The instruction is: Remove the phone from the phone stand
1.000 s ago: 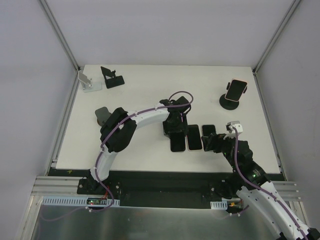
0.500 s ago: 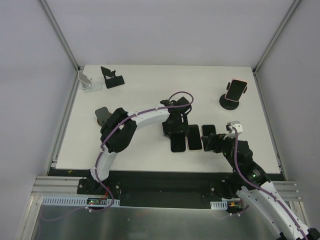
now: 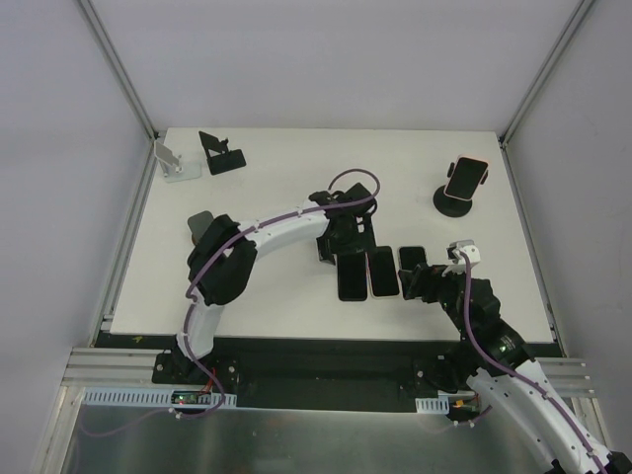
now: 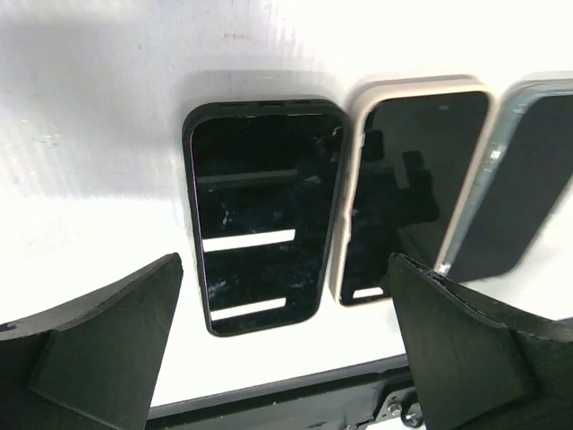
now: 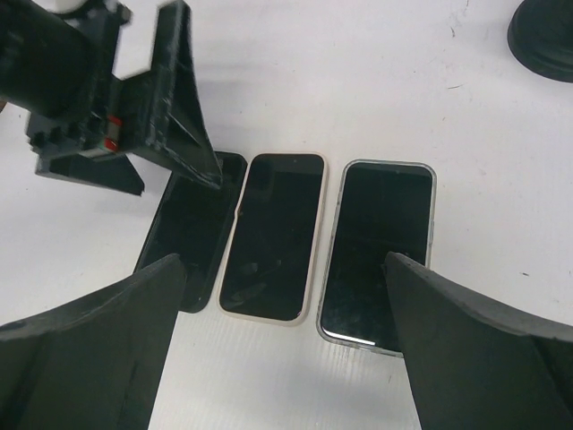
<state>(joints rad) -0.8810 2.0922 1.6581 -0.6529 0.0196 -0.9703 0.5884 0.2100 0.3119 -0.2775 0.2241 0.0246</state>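
A pink-cased phone [image 3: 466, 176] sits in a black round-based stand [image 3: 452, 203] at the back right; the stand's base shows in the right wrist view [image 5: 543, 36]. Three phones lie flat side by side mid-table: a black-cased one [image 4: 260, 215], a beige-cased one [image 4: 403, 188] and a clear-cased one [image 4: 524, 179]. My left gripper [image 3: 341, 245] is open and empty, just above the far end of the black-cased phone [image 3: 352, 278]. My right gripper [image 3: 416, 282] is open and empty, hovering over the near end of the clear-cased phone [image 5: 380, 255].
Two empty stands, a silver one [image 3: 176, 163] and a black one [image 3: 223, 154], stand at the back left. A grey object [image 3: 200, 225] lies at the left behind my left arm. The table's near edge [image 4: 269, 399] is close below the phones.
My left gripper has drawn back a little from the black-cased phone, toward the far side, so the whole phone now shows lying flat. The right arm has not moved.
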